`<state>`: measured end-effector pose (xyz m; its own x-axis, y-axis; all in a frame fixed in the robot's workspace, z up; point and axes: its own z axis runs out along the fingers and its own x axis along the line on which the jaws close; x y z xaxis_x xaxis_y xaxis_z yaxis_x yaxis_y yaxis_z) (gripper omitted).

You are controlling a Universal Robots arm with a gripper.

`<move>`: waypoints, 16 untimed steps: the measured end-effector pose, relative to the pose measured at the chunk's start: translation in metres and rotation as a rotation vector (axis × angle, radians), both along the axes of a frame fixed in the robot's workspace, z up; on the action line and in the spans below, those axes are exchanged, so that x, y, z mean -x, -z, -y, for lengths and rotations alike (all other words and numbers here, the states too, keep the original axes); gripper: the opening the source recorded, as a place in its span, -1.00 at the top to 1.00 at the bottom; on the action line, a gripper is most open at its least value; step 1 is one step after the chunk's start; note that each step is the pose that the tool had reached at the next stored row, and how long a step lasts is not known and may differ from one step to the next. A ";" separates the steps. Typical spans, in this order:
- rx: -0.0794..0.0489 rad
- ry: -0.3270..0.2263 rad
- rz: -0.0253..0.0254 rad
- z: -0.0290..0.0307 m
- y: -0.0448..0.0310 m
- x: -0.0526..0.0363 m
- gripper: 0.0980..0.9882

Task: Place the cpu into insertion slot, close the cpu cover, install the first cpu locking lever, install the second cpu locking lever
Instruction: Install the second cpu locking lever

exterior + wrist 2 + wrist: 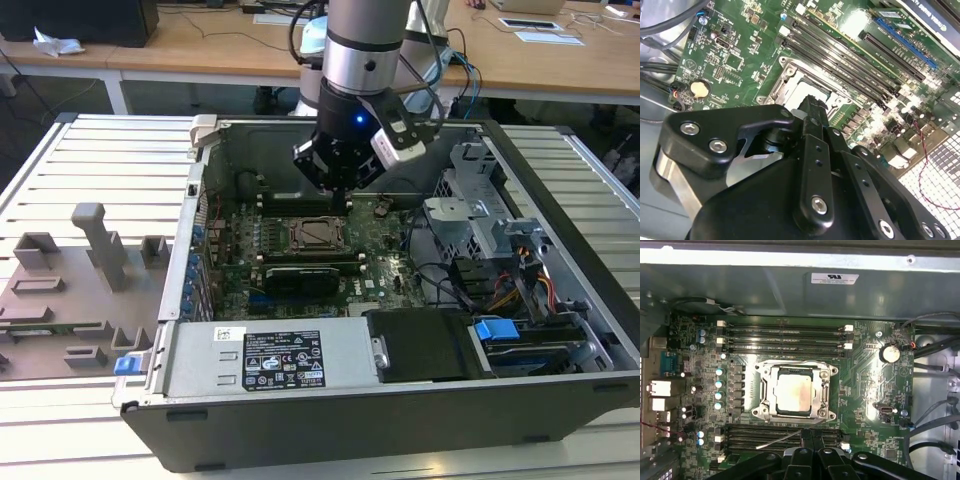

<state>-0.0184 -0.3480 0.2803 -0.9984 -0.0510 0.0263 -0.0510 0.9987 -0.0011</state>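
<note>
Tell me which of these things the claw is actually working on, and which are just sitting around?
Part of the job:
- cpu, seated in the insertion slot
- cpu cover, lying around the chip
- thin wire lever beside the socket
- claw, just over the memory slots near the socket

Just lying about:
- graphics card
- coin battery
- grey fixture blocks outside the case

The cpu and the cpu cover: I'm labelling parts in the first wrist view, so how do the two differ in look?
The cpu is a solid, matte, pale silver square; the cpu cover is a shinier metal frame with a large open window. The cpu sits inside that window, while the cpu cover surrounds it and reaches farther out across the insertion slot. Both are square, metallic and lie flat on the green motherboard.
</note>
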 end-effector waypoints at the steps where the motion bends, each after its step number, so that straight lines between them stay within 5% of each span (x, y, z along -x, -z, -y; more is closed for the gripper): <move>1: 0.000 0.000 -0.0016 0.0007 0.0015 -0.0009 0.98; 6: -0.003 0.000 -0.0084 0.0065 0.0181 -0.0035 0.98; 10: -0.018 0.000 -0.0085 0.0194 0.0252 -0.0025 0.98; 12: -0.032 0.000 -0.0085 0.0242 0.0262 -0.0003 0.98; 14: -0.067 0.000 -0.0085 0.0340 0.0281 0.0043 0.98; 16: -0.083 0.000 -0.0085 0.0383 0.0297 0.0085 0.98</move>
<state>-0.0269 -0.3863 0.2506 -0.9981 -0.0537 0.0304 -0.0511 0.9953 0.0823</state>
